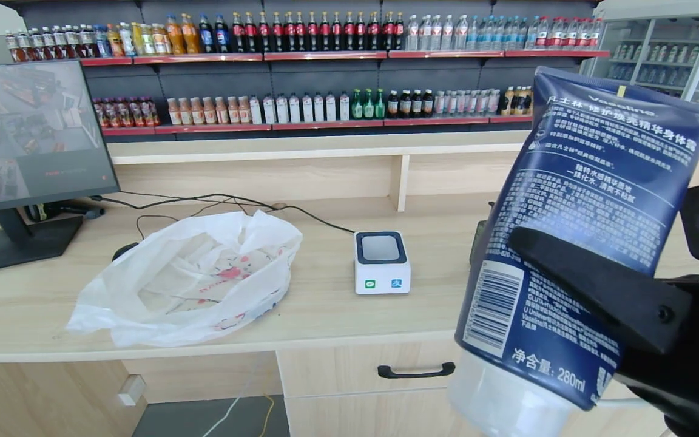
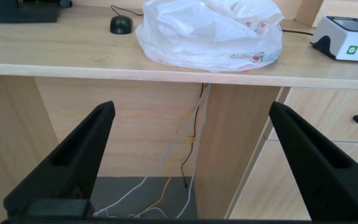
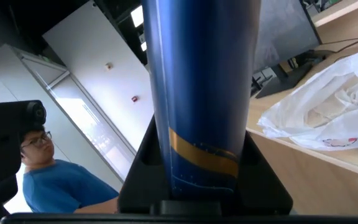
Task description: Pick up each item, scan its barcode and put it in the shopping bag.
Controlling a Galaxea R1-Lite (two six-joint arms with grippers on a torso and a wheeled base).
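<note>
- Lotion tube (image 1: 592, 212), dark blue with a pale cap at its lower end, is held up in the air on the right, above and in front of the counter (image 1: 325, 315), well apart from everything on it.
- It stands cap down and tilted, crimped end uppermost; its barcode (image 1: 494, 306) faces the head camera.
- Right gripper (image 1: 568, 267) is clamped on the tube's lower half, one black finger lying across the printed side; from the wrist, the fingers press on both sides of the blue body (image 3: 204, 93).
- Left gripper (image 2: 194, 155) hangs low before the counter's front, below its edge, fingers spread wide with nothing between them.
- Shopping bag (image 1: 192, 279), white plastic with its mouth open, lies on the counter left of centre.
- Scanner (image 1: 382, 262), a small white box with a dark window on top, sits on the counter just right of the bag, not touching it.
- Black mouse (image 2: 121, 23) lies beside the bag's far left side.
- Monitor (image 1: 28, 133) stands at the counter's left end.
</note>
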